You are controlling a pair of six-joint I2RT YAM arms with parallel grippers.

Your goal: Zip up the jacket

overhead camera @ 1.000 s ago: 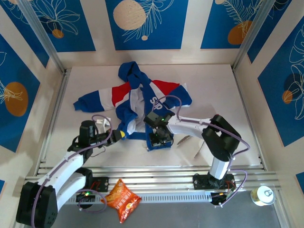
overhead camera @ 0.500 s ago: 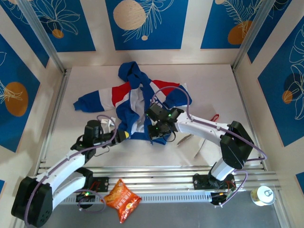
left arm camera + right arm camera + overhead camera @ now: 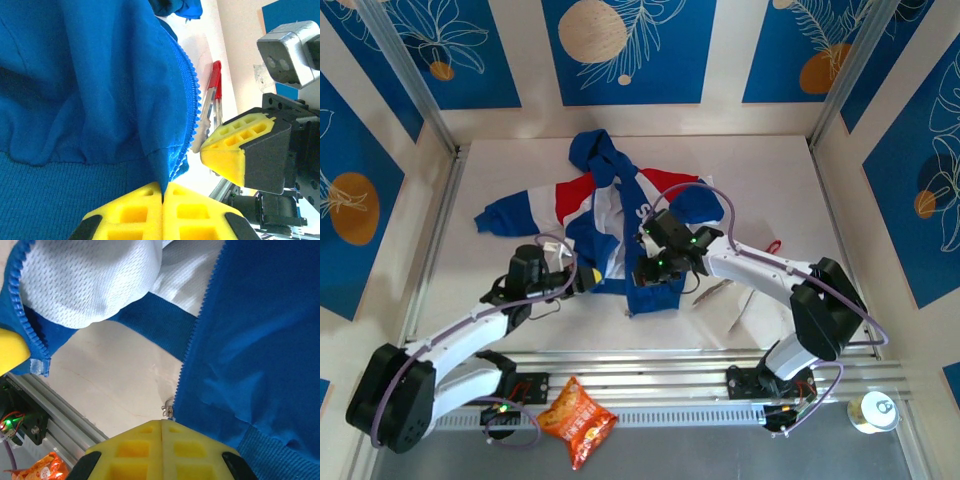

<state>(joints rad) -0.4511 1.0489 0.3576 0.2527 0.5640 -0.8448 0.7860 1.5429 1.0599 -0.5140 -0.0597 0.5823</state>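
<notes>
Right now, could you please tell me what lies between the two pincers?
In the top external view, the blue hem of the jacket spans the gap between the left pincer and the right pincer, only the left one shut on the jacket.

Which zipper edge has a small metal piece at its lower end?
The edge below the right gripper: a metal piece hangs by its fingertips. The left gripper holds an edge with bare teeth.

White lettering of jacket [image 3: 605, 215] mostly covered by right end effector [image 3: 655, 268], with part of the front panel hidden beneath it. In the left wrist view the jacket is cropped at the top and left edges. Fingers of left end effector [image 3: 162, 189] are cut by the bottom edge. Lower end of red-handled tool [image 3: 214, 90] sits behind a yellow finger [image 3: 230, 152]. Small zipper pull [image 3: 169, 407]: not gripped. Orange snack bag [image 3: 45, 467] is cropped at the corner.
</notes>
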